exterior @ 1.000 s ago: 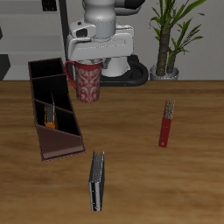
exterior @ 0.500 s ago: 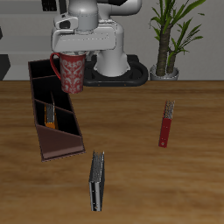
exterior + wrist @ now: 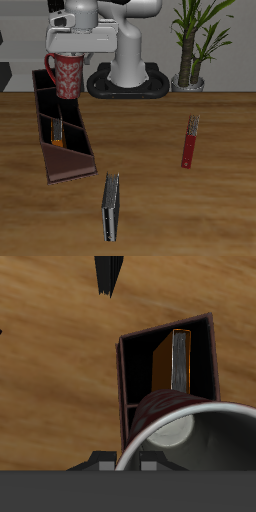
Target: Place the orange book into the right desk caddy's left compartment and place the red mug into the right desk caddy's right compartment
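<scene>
My gripper (image 3: pixel 67 56) is shut on the rim of the red mug (image 3: pixel 66 76) and holds it upright in the air over the middle of the right desk caddy (image 3: pixel 72 163). The mug hangs short of the squarish right compartment (image 3: pixel 45 82), clear of the caddy's walls. The orange book (image 3: pixel 58 132) stands in the compartment next to the sloped end. In the wrist view the mug's rim (image 3: pixel 190 431) fills the foreground, with the caddy wall (image 3: pixel 123 366) and the book (image 3: pixel 170 356) beyond it.
A dark grey book (image 3: pixel 111 207) lies near the table's front edge and also shows in the wrist view (image 3: pixel 108 271). A slim red book (image 3: pixel 190 140) lies across the table. A potted plant (image 3: pixel 195 45) and the robot base (image 3: pixel 130 82) stand at the back.
My gripper has carried the red mug sideways and a little upward, from beside the robot base to above the caddy's middle. The books and the caddy have not moved.
</scene>
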{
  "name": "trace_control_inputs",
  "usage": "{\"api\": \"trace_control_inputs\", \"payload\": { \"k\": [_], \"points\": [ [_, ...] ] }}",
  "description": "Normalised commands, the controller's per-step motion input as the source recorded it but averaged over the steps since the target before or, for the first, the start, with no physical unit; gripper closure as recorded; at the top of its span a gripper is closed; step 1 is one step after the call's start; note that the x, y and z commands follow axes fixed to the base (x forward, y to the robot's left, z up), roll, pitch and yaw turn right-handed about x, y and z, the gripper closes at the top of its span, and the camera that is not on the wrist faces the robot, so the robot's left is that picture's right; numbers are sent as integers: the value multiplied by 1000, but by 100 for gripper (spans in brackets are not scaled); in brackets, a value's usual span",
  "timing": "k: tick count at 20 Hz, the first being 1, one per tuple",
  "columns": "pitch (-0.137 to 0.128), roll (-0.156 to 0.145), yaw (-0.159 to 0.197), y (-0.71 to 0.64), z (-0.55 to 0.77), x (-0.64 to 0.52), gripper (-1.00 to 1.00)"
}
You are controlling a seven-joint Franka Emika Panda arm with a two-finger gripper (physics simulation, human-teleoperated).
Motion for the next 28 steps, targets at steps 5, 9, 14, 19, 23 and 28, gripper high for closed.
{"api": "trace_control_inputs", "payload": {
  "k": [5,9,14,19,23,28],
  "points": [
    [-1,-7,4,-205,-17,-343,100],
    [-5,4,-24,-277,67,-325,100],
    [-3,-26,-32,-197,23,-245,100],
    [3,-2,-44,-138,-50,-281,100],
    [-5,24,-5,-21,-143,-249,100],
    [-16,26,-17,-38,-85,-331,100]
  ]
}}
